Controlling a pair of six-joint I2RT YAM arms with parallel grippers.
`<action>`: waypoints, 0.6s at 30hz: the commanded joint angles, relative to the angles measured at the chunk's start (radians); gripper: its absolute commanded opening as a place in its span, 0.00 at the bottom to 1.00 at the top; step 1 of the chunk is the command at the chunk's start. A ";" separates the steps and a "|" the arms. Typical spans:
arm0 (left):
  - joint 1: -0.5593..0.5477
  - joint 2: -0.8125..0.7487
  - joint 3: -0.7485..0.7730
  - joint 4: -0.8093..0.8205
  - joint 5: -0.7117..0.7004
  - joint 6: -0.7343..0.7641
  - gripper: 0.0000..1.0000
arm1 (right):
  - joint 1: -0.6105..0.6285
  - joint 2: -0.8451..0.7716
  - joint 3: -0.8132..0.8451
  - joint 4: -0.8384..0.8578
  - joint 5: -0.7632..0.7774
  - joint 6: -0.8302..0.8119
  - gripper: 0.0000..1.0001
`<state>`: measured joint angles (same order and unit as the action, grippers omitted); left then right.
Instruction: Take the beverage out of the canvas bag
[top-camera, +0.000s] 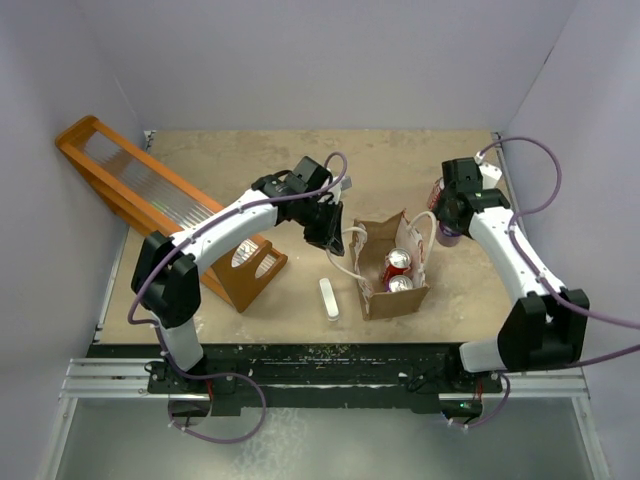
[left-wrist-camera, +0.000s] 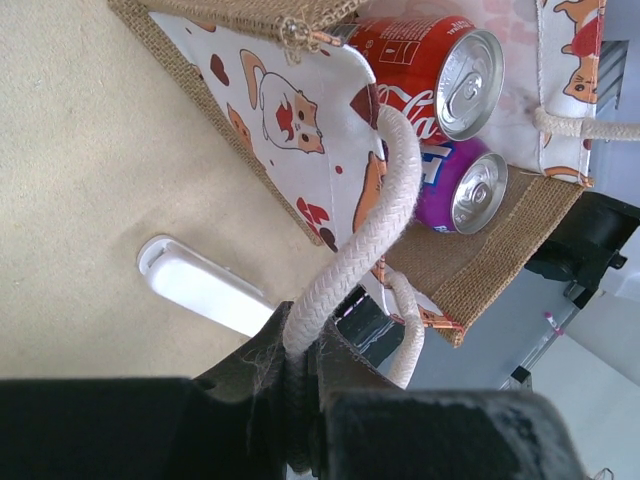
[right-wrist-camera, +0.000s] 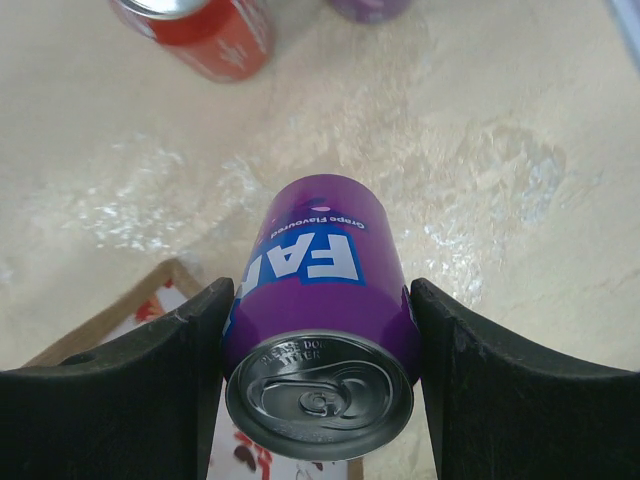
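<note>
The canvas bag (top-camera: 378, 296) stands open at the table's middle, brown with white printed panels (left-wrist-camera: 280, 110). A red cola can (left-wrist-camera: 440, 70) and a purple can (left-wrist-camera: 465, 190) stand inside it. My left gripper (top-camera: 328, 238) is at the bag's left side, shut on its white rope handle (left-wrist-camera: 375, 220), as the left wrist view (left-wrist-camera: 300, 360) shows. My right gripper (top-camera: 445, 232) is just right of the bag, shut on a purple grape soda can (right-wrist-camera: 320, 300) held upright between both fingers (right-wrist-camera: 170, 370). I cannot tell whether that can touches the table.
A long orange wooden rack (top-camera: 150, 200) lies at the left. A white oblong object (top-camera: 329, 298) lies on the table left of the bag. A red can (right-wrist-camera: 200, 30) and another purple can (right-wrist-camera: 365, 8) stand on the table beyond the right gripper.
</note>
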<state>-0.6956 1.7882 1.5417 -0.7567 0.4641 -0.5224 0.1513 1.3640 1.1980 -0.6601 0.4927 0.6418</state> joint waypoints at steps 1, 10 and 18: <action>0.005 0.013 0.047 -0.004 -0.013 -0.013 0.00 | -0.049 0.041 0.005 0.069 -0.036 0.081 0.00; 0.005 0.018 0.058 -0.023 -0.029 -0.013 0.00 | -0.129 0.211 0.088 0.105 -0.108 0.130 0.00; 0.005 0.017 0.067 -0.036 -0.049 -0.008 0.00 | -0.172 0.312 0.170 0.103 -0.158 0.122 0.00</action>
<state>-0.6956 1.8046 1.5673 -0.7959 0.4374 -0.5316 -0.0025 1.6764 1.2716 -0.5980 0.3603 0.7536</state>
